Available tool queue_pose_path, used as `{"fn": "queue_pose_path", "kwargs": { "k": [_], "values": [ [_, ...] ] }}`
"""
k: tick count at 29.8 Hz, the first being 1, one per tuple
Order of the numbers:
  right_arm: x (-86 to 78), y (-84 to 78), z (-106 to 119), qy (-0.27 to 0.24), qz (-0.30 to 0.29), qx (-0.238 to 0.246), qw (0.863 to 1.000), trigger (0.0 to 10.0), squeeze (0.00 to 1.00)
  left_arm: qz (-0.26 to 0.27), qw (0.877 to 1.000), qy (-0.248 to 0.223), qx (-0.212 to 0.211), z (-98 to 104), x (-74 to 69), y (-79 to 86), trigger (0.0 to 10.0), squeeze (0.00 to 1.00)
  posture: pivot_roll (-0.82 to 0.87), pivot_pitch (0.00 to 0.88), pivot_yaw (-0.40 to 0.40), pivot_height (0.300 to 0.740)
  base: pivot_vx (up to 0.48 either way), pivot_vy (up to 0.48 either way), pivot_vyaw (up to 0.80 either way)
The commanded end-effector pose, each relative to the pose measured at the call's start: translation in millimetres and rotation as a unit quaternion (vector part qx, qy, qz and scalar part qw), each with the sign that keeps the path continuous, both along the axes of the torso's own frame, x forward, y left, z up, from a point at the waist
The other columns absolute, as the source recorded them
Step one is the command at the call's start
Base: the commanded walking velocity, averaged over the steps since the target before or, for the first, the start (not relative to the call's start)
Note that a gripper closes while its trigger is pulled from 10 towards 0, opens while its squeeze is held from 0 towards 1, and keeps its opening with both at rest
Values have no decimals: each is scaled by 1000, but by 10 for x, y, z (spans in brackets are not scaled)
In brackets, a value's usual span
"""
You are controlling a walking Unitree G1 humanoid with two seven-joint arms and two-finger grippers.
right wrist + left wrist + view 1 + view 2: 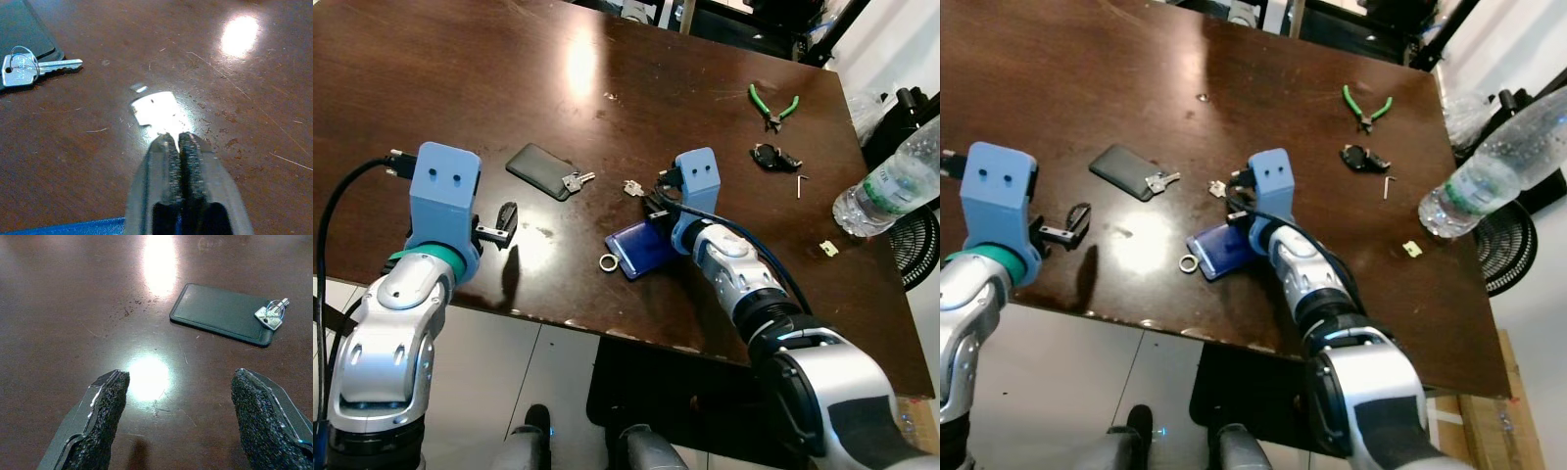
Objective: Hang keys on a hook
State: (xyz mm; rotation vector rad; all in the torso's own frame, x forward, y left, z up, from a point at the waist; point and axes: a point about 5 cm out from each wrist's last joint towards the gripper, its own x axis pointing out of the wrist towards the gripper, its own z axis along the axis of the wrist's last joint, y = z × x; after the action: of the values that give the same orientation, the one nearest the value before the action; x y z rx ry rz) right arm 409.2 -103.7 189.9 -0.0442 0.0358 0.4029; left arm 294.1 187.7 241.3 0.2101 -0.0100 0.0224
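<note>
Head views — right gripper (654, 201) low at table (489, 88) centre, above blue card (641, 250); small key (633, 187) at its 10 o'clock. No hook visible; hanging not done.

Right wrist — fingers (168, 159) pressed together, empty, just short of key.

Left wrist — left gripper (178, 418) spread, empty; dark fob (222, 313) at 1 o'clock.
</note>
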Motion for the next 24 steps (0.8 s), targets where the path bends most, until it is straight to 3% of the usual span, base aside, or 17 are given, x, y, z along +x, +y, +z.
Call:
{"fn": "queue_pose_path", "kwargs": {
  "k": [1, 12, 17, 18, 19, 24],
  "values": [
    [-45, -102, -238, 53, -18, -8, 998, 0, 0, -5, 1000, 7, -3, -23, -20, -26, 10000, 0, -63, 342, -90, 740, 0, 0, 0],
    [-48, -64, -199, 42, 15, -22, 999, 0, 0, -6, 1000, 9, -1, -27, 3, -29, 10000, 0, -70, 335, -84, 740, 0, 0, 0],
    [-91, -48, -285, 52, 52, -55, 996, 392, 0, -6, 1000, 6, 4, -19, 6, -26, 10000, 0, -71, 327, -83, 740, 0, 0, 0],
    [-119, -36, -326, 55, 76, -65, 993, 2510, 0, -6, 1000, 6, 5, -15, 6, -22, 10000, 0, -71, 324, -82, 740, 0, 0, 0],
    [-142, -31, -356, 55, 95, -76, 991, 10000, 0, -6, 1000, 5, 6, -8, 8, -16, 10000, 0, -70, 318, -81, 740, 0, 0, 0],
    [-166, -23, -371, 50, 116, -84, 988, 10000, 0, -5, 1000, 3, 6, 0, 13, -5, 10000, 0, -73, 311, -78, 740, 0, 0, 0]
  ]
}}
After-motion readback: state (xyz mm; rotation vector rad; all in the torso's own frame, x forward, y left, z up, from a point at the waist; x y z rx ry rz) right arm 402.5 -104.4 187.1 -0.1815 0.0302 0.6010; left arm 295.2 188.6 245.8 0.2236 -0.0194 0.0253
